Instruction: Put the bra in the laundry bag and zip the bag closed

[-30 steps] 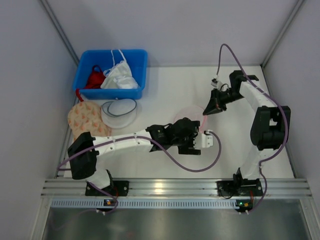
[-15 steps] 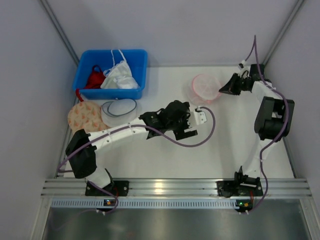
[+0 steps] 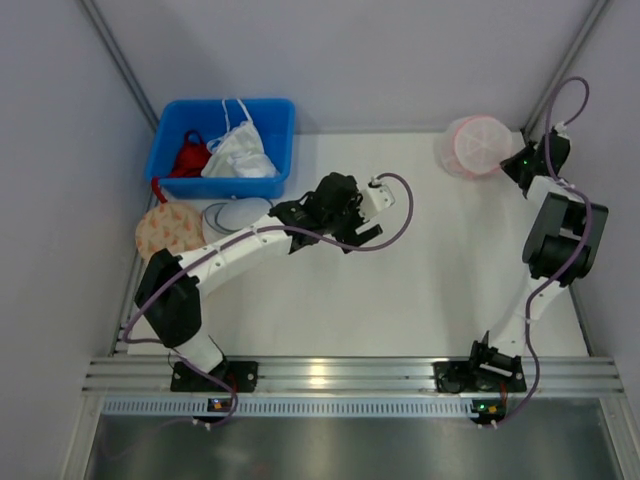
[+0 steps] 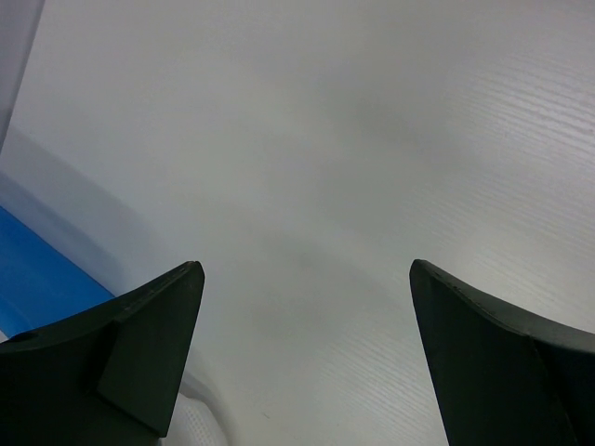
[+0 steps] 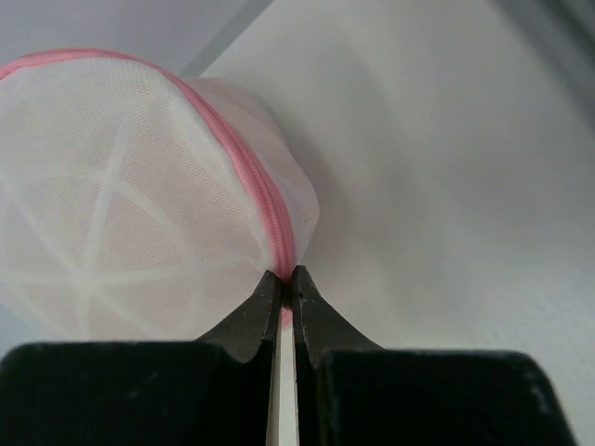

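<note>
One laundry bag [image 3: 472, 146] now farther back-right.

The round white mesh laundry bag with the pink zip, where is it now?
Top external view: the round white mesh laundry bag is at the far right corner of the white table, its pink zip edge pinched in the right gripper.

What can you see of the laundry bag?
The laundry bag is a round, puffed pouch of see-through white mesh with white ribs crossing its face and a pink zip along its rim. The right gripper is shut on that zip seam, holding it near the far right corner of the table. Contents unclear.
</note>
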`<state>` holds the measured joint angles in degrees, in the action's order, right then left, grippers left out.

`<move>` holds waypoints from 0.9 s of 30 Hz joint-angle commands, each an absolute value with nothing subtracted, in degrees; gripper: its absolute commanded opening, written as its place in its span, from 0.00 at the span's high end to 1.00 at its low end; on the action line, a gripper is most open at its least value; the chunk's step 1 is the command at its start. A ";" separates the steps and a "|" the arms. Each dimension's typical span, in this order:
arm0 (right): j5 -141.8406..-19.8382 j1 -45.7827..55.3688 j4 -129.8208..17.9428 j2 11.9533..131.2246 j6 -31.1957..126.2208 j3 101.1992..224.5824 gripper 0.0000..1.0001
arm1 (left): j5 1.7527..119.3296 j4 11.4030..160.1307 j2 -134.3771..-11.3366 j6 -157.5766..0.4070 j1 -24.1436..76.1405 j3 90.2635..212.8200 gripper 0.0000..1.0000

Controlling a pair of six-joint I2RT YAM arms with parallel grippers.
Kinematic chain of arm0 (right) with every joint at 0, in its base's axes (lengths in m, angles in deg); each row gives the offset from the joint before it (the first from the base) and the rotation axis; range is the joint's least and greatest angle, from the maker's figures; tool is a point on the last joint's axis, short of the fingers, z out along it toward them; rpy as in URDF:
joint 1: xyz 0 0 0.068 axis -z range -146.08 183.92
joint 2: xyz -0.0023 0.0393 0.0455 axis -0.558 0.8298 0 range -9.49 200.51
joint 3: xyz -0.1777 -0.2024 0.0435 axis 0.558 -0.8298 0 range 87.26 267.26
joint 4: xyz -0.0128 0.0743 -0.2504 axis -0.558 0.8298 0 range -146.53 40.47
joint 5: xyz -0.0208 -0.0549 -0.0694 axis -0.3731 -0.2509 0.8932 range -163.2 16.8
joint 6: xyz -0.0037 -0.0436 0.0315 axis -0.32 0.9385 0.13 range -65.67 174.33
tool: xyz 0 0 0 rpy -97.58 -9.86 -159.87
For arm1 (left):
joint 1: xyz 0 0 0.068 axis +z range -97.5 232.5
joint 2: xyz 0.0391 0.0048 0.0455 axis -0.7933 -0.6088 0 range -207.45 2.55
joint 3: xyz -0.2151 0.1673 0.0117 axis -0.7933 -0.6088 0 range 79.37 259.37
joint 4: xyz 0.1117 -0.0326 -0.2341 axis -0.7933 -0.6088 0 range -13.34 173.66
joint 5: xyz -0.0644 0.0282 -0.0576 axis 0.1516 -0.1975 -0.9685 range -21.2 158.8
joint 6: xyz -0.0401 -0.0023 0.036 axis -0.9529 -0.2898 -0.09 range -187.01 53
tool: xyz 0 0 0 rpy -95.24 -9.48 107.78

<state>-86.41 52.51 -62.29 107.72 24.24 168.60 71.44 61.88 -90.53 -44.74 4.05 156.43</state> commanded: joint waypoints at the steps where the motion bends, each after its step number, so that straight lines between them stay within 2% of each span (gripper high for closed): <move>1: -73.83 54.22 -72.09 102.75 23.48 168.56 1.00 | 71.44 61.16 -90.97 -47.05 5.21 158.74 0.02; 4: -65.84 55.01 -72.79 102.31 23.48 168.82 1.00 | 71.79 60.81 -90.79 -48.02 6.18 158.65 0.02; 7: -63.80 55.36 -74.02 102.65 24.44 169.08 1.00 | 72.32 59.85 -90.61 -49.60 7.05 159.00 0.02; 9: -65.11 55.45 -72.02 103.88 24.27 170.92 0.84 | 72.84 58.54 -90.88 -51.52 7.41 159.61 0.02; 10: -66.68 55.54 -71.48 104.06 24.09 171.28 0.71 | 73.45 57.74 -91.49 -52.41 8.02 160.75 0.02; 15: -71.87 55.98 -67.44 101.62 25.05 172.77 0.46 | 69.08 50.19 -94.48 -60.56 11.36 167.17 0.02; 16: -72.84 56.24 -65.52 100.73 25.41 172.86 0.33 | 66.37 49.22 -94.39 -61.89 13.80 168.05 0.02; 18: -75.30 56.59 -63.05 97.31 26.99 172.86 0.21 | 61.87 48.77 -94.22 -65.14 16.36 168.40 0.02; 19: -76.87 56.77 -60.08 95.99 27.86 172.78 0.12 | 60.81 48.60 -93.70 -65.68 18.55 168.49 0.02; 22: -81.17 56.77 -53.84 89.75 32.43 171.11 0.01 | 57.47 47.89 -92.11 -66.56 21.73 168.49 0.02; 25: -90.63 56.77 -49.34 84.04 38.22 170.40 0.01 | 57.29 47.19 -90.44 -66.39 23.58 168.14 0.02; 27: -92.26 56.25 -42.58 80.96 44.90 170.49 0.01 | 57.46 47.10 -89.65 -65.69 24.45 167.18 0.02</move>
